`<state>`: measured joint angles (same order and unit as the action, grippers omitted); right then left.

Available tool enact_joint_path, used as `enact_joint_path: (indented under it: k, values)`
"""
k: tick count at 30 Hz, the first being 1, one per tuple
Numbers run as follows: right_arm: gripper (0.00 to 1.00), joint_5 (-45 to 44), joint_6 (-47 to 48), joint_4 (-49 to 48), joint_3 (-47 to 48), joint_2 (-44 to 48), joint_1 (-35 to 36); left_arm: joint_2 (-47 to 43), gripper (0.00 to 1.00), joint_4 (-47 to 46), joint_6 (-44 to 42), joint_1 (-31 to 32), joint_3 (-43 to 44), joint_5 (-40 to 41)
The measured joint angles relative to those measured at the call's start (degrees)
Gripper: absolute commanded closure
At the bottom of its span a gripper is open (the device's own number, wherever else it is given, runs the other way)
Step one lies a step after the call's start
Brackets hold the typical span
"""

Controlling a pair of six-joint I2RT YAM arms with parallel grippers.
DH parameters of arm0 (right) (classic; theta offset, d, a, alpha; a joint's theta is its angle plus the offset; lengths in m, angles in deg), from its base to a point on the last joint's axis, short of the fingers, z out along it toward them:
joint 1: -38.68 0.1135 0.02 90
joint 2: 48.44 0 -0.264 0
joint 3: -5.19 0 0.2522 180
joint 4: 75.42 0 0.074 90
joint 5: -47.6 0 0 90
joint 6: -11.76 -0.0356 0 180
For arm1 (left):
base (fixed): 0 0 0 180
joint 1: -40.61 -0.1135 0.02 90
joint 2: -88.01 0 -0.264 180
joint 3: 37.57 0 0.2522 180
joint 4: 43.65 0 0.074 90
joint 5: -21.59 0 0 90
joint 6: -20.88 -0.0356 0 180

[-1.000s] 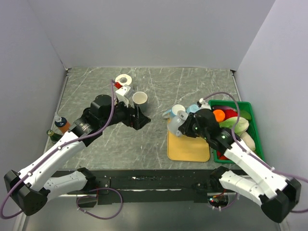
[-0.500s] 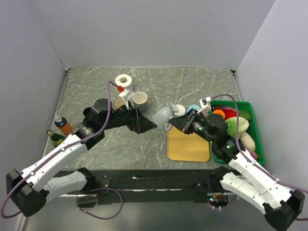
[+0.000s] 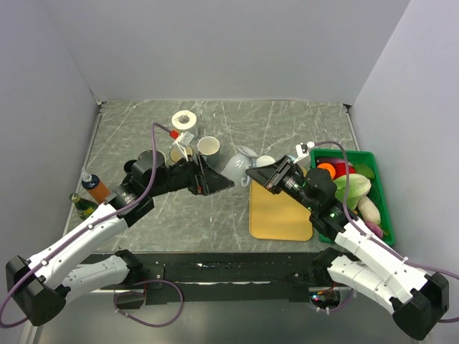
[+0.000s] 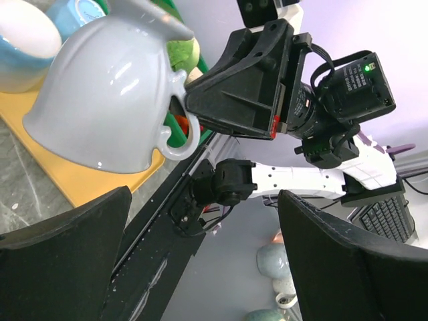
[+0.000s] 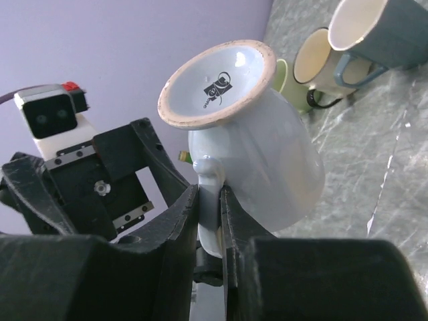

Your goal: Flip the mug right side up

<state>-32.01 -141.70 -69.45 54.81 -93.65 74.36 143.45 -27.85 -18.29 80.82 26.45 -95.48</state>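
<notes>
The right arm's fingers (image 5: 175, 226) are pinched tight on only the thin handle (image 5: 208, 184) of the mug (image 5: 254, 140). I think that small hold could slip. Then the mug might swing round, or drop onto the yellow mat (image 3: 280, 215) or the counter (image 3: 287, 122). The left arm's fingers (image 4: 60, 261) are spread apart and very close, so a bump could knock it loose. The mug hangs in the air between both arms. Its bottom points up, its mouth down, and its long line leans.
</notes>
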Motion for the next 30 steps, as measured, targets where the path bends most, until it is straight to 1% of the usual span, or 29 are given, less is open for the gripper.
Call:
enact_joint_path:
  k: [2, 7, 12, 16, 21, 24, 30]
  values:
    - [1.00, -0.2, -0.2, 1.1, 0.0, -0.3, 0.0, 0.0, 0.04, 0.3, 0.0, 0.0, 0.0, 0.4]
    - [1.00, -3.4, 1.9, 11.0, 0.4, 0.9, 0.1, 0.3, 0.04, 1.3, -0.3, 0.0, -0.1, 1.4]
    - [1.00, -11.9, 8.2, 24.3, 1.7, 2.5, 0.1, 1.5, 0.04, 2.1, -0.9, 0.0, -0.1, 1.5]
    - [1.00, -18.3, 12.4, 30.8, 1.7, 1.6, 0.1, 2.6, 0.04, 2.6, -1.8, 0.0, -0.1, 1.5]
    - [1.00, -21.9, 14.6, 34.5, 1.7, -3.8, 0.1, 3.4, 0.04, 3.0, -2.1, 0.0, -0.1, 1.5]
    - [1.00, -22.0, 15.0, 35.2, 1.2, -7.0, 0.1, 3.4, 0.04, 3.0, -2.1, 0.0, -0.1, 1.5]
    - [1.00, -21.8, 15.1, 36.1, 1.2, -9.4, 0.1, 3.8, 0.04, 2.8, -2.3, 0.0, -0.6, 1.4]
